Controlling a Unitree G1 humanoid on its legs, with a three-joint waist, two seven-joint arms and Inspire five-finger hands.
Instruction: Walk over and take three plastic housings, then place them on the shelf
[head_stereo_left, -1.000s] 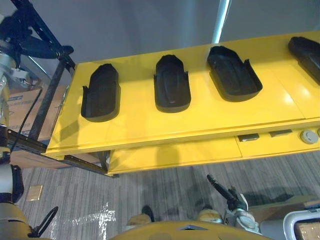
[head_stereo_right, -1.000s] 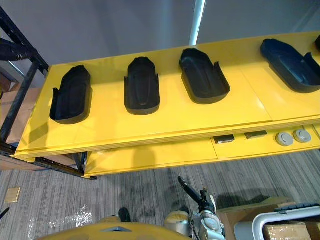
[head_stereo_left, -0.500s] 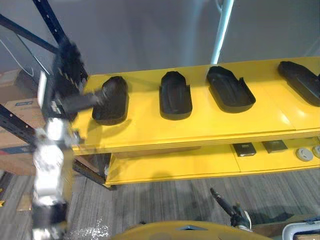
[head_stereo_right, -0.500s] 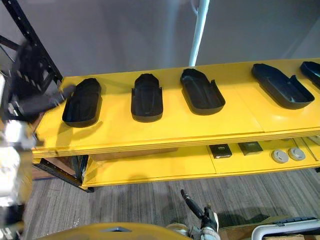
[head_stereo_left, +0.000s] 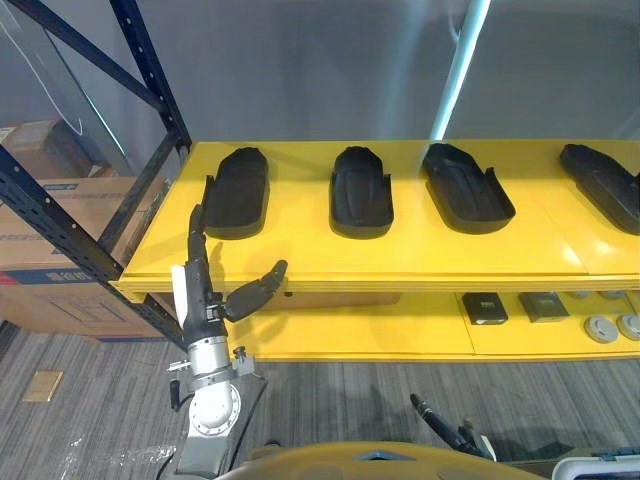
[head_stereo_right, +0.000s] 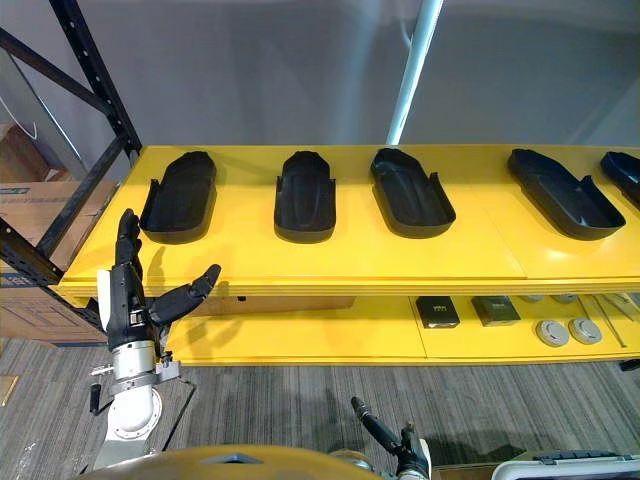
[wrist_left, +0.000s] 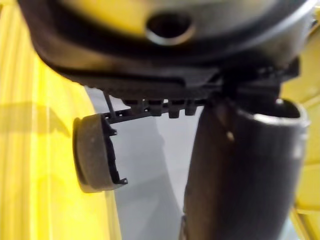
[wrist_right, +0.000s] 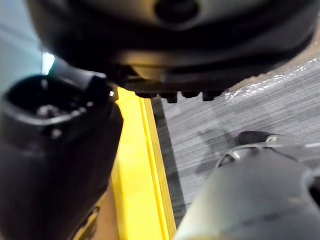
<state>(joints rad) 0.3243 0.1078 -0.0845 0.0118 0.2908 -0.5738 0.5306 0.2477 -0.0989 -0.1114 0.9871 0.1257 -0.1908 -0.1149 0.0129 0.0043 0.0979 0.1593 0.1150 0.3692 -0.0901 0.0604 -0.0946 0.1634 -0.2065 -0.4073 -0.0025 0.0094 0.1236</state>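
Observation:
Several black plastic housings lie in a row on the yellow shelf top (head_stereo_right: 300, 262): the leftmost housing (head_stereo_left: 237, 192), a second housing (head_stereo_left: 361, 192), a third housing (head_stereo_left: 466, 187), and more to the right (head_stereo_right: 563, 192). My left hand (head_stereo_left: 205, 290) is raised in front of the shelf's front edge, below the leftmost housing. It is open, fingers straight up and thumb spread, and touches nothing. A housing's end (wrist_left: 95, 155) shows past its thumb in the left wrist view. My right hand (head_stereo_left: 440, 420) hangs low over the floor with a finger straight, holding nothing.
A black metal rack (head_stereo_left: 150, 70) stands at the left, with cardboard boxes (head_stereo_left: 50, 220) behind it. The lower yellow level holds small dark square parts (head_stereo_right: 436, 311) and grey round parts (head_stereo_right: 552, 332). A pale pole (head_stereo_right: 412, 70) rises behind the shelf.
The whole view has shifted and now shows the shelf from further back. My left hand came into view, swept by the leftmost housing, and now stands lower, before the shelf edge.

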